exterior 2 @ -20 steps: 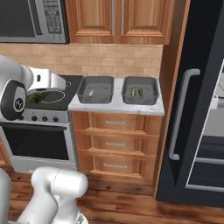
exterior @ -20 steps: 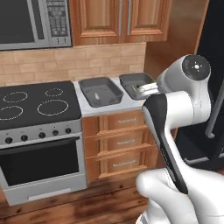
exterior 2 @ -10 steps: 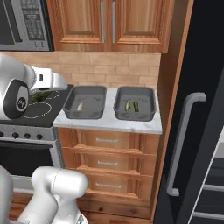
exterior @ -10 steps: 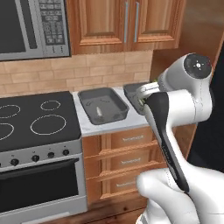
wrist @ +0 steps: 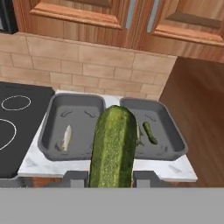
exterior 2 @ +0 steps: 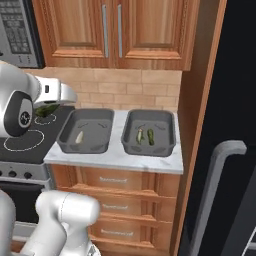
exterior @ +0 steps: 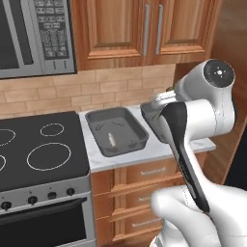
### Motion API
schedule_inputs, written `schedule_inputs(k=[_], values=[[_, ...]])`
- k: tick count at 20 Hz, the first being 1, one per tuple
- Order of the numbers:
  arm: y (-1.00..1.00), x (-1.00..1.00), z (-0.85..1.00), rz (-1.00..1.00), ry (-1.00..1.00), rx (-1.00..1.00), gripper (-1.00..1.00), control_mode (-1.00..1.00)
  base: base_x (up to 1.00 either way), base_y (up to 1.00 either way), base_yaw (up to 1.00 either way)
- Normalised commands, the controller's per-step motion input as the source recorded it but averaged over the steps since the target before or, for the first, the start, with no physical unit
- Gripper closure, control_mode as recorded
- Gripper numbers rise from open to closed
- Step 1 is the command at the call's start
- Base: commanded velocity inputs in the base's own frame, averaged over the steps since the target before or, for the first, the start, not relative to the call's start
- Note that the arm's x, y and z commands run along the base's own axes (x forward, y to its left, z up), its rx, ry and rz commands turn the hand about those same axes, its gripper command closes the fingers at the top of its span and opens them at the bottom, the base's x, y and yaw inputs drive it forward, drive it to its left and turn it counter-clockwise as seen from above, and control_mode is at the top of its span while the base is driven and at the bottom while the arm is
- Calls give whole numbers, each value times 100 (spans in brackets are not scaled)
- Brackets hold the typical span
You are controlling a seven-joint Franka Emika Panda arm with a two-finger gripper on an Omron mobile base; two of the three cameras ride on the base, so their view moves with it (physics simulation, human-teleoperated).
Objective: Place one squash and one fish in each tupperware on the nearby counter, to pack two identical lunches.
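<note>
Hand (wrist: pixel 111 175) is closed on a dark green squash (wrist: pixel 113 146), which is held between the two fingertips (wrist: pixel 74 178) and sticks out ahead of them in the hand view. In the right base view the hand (exterior 2: pixel 47 111) is seen at the left, raised above the stove (exterior 2: pixel 22 145) edge, with the held squash (exterior 2: pixel 46 110) showing green under the white wrist; it is well apart from both trays and no contact with the table (exterior 2: pixel 115 159) is seen

Two dark grey tupperware trays are set side by side on the marble table, close together. In the left tupperware (exterior 2: pixel 85 131) one pale silvery-white fish (exterior 2: pixel 79 136) is seen lying on the floor of the tray, nothing else beside it. In the right tupperware (exterior 2: pixel 149 133) a second dark green squash (exterior 2: pixel 150 137) and a greenish-yellow fish (exterior 2: pixel 139 135) are seen lying just beside each other, roughly parallel

In the left base view the left tupperware (exterior: pixel 116 131) with the pale fish (exterior: pixel 111 139) is in plain sight; the right tray is mostly hidden behind the arm

Stove is to the left of the table, wooden cabinets (exterior 2: pixel 112 30) above, drawers (exterior 2: pixel 117 180) below
</note>
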Motion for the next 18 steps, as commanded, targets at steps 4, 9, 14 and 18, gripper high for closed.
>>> schedule_inputs(k=[4,9,14,18], values=[[0,0,0,0,0,0,100,100,65,-9,0],[0,0,0,0,0,0,100,100,50,-4,0],[-2,0,-6,1,1,0,100,-100,15,-3,0],[-1,0,-41,5,9,0,100,-100,0,0,0]])
